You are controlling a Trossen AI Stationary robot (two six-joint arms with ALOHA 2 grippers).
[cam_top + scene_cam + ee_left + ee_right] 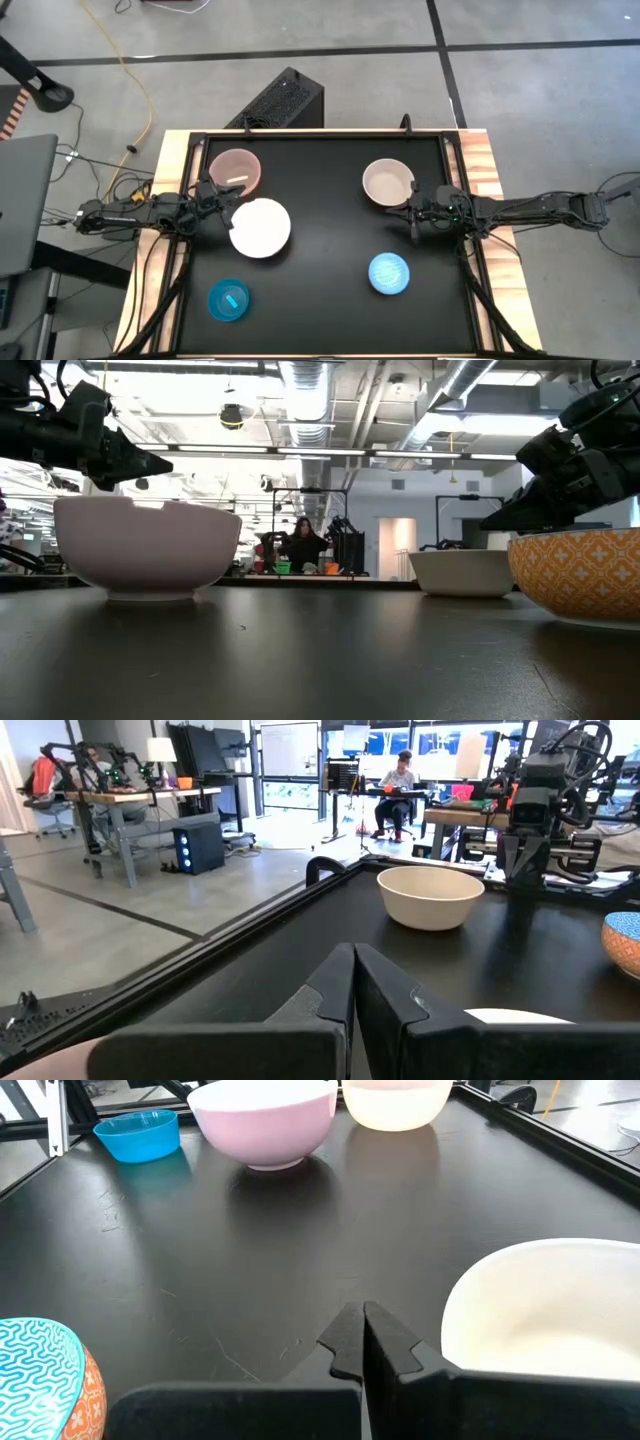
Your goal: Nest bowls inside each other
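Observation:
Five bowls stand upright on their bases on the black table (pixel 320 250), none inside another. The pink bowl (pixel 235 172) is at the far left, with the white bowl (pixel 261 227) just nearer. The beige bowl (pixel 388 182) is at the far right, the patterned sky-blue bowl (pixel 389 273) at the near right, and the cyan-teal bowl (pixel 229 300) at the near left. My left gripper (pixel 215 195) is shut and hovers level between the pink and white bowls. My right gripper (pixel 413 208) is shut beside the beige bowl (pixel 545 1315), above the tabletop.
A raised black rim (pixel 300 905) runs round the table. Open tabletop lies in the middle between the two arms. A black box (pixel 280 98) stands on the floor beyond the far edge. People sit at desks (pixel 395 790) in the room behind.

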